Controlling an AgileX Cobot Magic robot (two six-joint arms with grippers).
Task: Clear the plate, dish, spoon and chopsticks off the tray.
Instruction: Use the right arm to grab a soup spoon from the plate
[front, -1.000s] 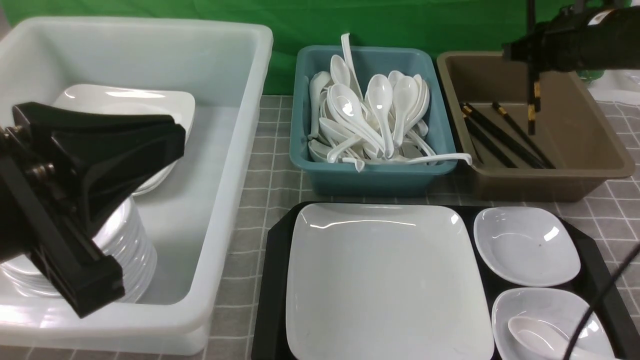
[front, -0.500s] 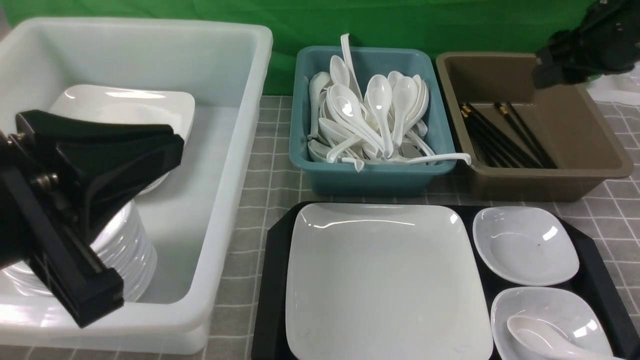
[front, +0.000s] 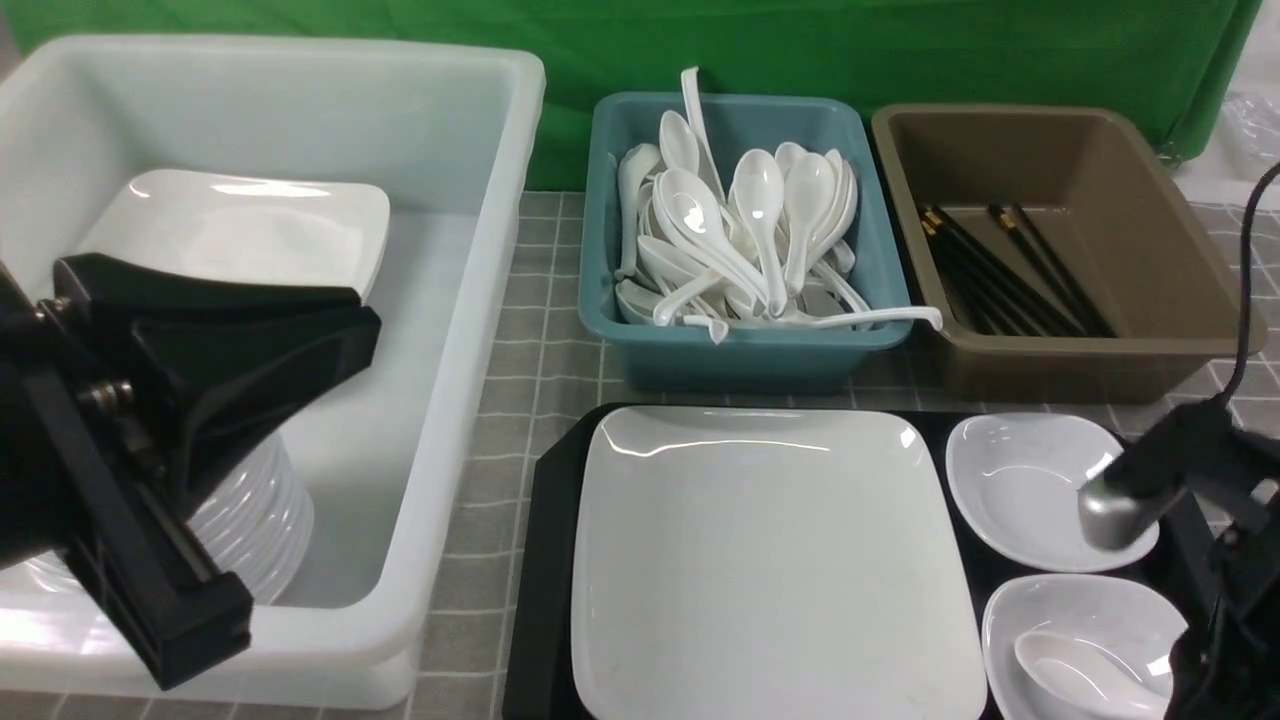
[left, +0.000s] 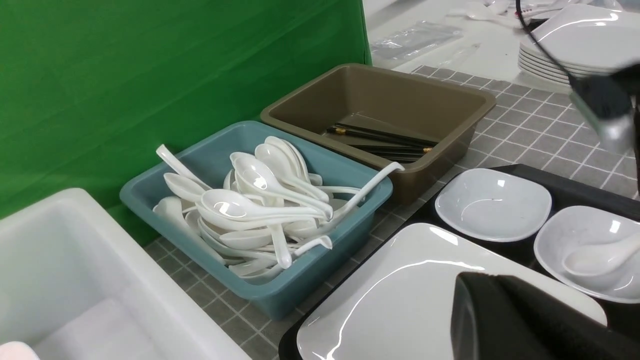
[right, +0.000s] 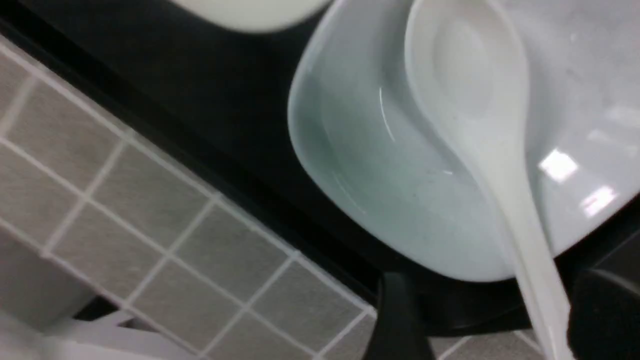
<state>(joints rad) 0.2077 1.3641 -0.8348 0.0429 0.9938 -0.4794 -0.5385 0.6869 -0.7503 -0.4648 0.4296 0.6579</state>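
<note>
The black tray (front: 545, 560) holds the large white plate (front: 770, 560), a far small dish (front: 1030, 490) and a near small dish (front: 1090, 610) with the white spoon (front: 1070, 670) in it. Black chopsticks (front: 1000, 270) lie in the brown bin (front: 1100, 370). My right arm (front: 1230, 560) is low at the tray's near right corner. In the right wrist view my right gripper (right: 500, 325) is open, its fingers on either side of the spoon's handle (right: 530, 270) at the dish's rim (right: 380, 190). My left gripper (front: 365, 320) hangs over the white bin, apparently shut and empty.
A big white bin (front: 440, 300) on the left holds a square plate (front: 240, 220) and a stack of small dishes (front: 250, 520). A teal bin (front: 740, 360) full of white spoons stands behind the tray, next to the brown bin. Grey tiled cloth covers the table.
My right arm held chopsticks over the brown bin, dropped them in, then swung down to the tray's near right corner by the spoon. My left gripper sank a little.
</note>
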